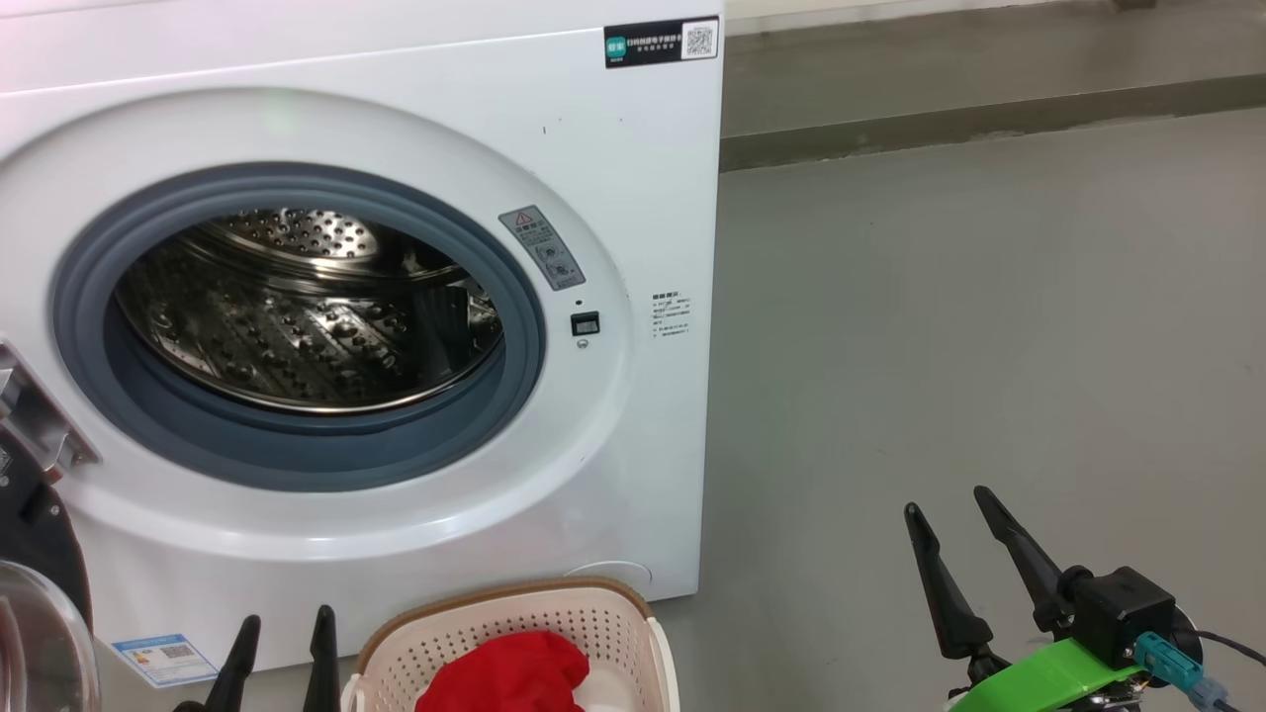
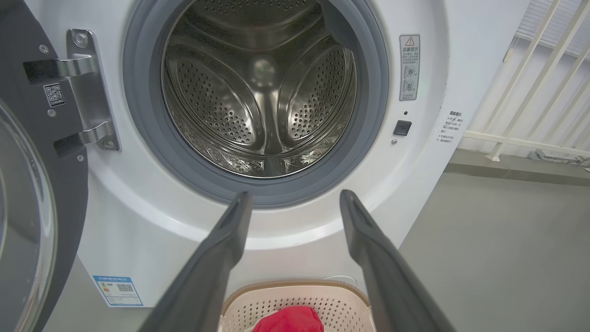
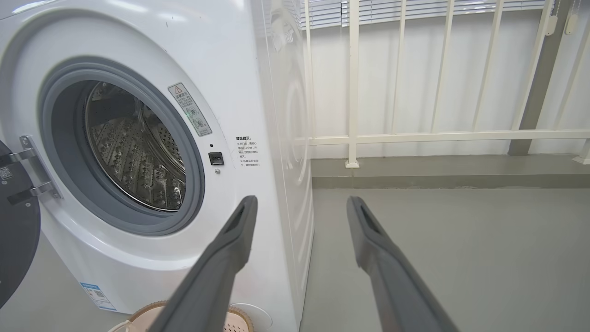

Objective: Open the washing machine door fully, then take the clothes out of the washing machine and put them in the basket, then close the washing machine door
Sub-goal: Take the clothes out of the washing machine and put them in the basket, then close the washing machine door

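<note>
The white washing machine [image 1: 613, 178] stands with its steel drum [image 2: 260, 92] in plain sight and no fabric in it. Its black-rimmed door [image 1: 35, 593] hangs swung wide at the left on a metal hinge [image 2: 85, 87]. Below the opening sits the cream basket [image 1: 514, 613] with red clothes [image 1: 504, 672] inside. My left gripper [image 1: 282, 633] hovers open just left of the basket, fingers pointing at the drum's lower rim. My right gripper [image 1: 954, 514] is open over bare floor to the machine's right, nothing between its fingers.
Grey floor [image 1: 989, 346] stretches to the right of the machine. A low grey kerb [image 1: 989, 119] and white railing [image 3: 415, 136] run along the back. A blue sticker [image 2: 117, 290] marks the machine's lower left corner.
</note>
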Robot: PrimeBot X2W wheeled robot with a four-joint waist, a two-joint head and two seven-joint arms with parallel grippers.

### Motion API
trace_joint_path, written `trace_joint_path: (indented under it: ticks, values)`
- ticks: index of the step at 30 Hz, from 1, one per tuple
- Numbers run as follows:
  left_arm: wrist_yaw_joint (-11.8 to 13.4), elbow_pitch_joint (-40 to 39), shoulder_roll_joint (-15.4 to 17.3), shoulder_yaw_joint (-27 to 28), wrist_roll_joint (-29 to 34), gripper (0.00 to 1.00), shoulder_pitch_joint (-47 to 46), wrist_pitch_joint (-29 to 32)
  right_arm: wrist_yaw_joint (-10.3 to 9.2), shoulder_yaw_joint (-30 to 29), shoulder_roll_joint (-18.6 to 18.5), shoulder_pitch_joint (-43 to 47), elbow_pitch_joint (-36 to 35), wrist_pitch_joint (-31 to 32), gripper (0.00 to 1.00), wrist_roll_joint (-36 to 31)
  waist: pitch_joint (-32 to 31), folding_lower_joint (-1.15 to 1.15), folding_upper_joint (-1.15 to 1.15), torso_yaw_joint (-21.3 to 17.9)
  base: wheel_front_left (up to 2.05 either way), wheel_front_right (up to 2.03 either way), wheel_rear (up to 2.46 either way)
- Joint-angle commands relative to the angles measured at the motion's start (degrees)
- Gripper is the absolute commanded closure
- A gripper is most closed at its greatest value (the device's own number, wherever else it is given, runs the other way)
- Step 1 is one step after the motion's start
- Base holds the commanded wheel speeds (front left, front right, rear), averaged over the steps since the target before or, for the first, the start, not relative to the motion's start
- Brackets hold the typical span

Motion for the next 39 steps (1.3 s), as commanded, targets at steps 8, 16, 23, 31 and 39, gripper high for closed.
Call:
trace_joint_path:
  ticks: [8,16,23,31,39]
  values:
    - [-0.20,-1.81,0.53,1.93,1.45,0.00,-0.29,-0.70,0.36,0.53,-0.52,-0.68,-1.76,-0.37,0.00,0.06,-0.48,0.00,0.00,-0.06,0.00,0.00,0.00]
    - [-0.09,-2.08,0.57,1.94,2.42,0.00,-0.14,-0.70,0.36,0.45,-0.55,-0.45,-1.77,-0.37,0.00,0.09,-0.53,0.00,0.00,0.09,-0.01,0.01,0.00]
    - [0.22,-2.32,0.55,1.97,3.25,0.00,0.06,-0.70,0.36,0.66,-0.63,-0.41,-1.56,-0.37,0.00,0.24,-0.40,0.00,0.00,-0.01,-0.64,0.64,0.00]
    - [0.26,-2.34,0.46,1.76,3.24,0.00,0.18,-0.70,0.36,0.85,-0.76,-0.28,-1.49,-0.37,0.00,0.25,-0.24,0.00,0.00,0.03,-1.61,1.61,0.00]
    - [0.02,-2.93,0.39,1.38,2.44,0.00,0.04,-0.70,0.36,1.09,-0.92,-0.34,-1.33,-0.37,0.00,0.50,-0.03,0.00,0.00,0.36,-1.60,1.60,0.00]
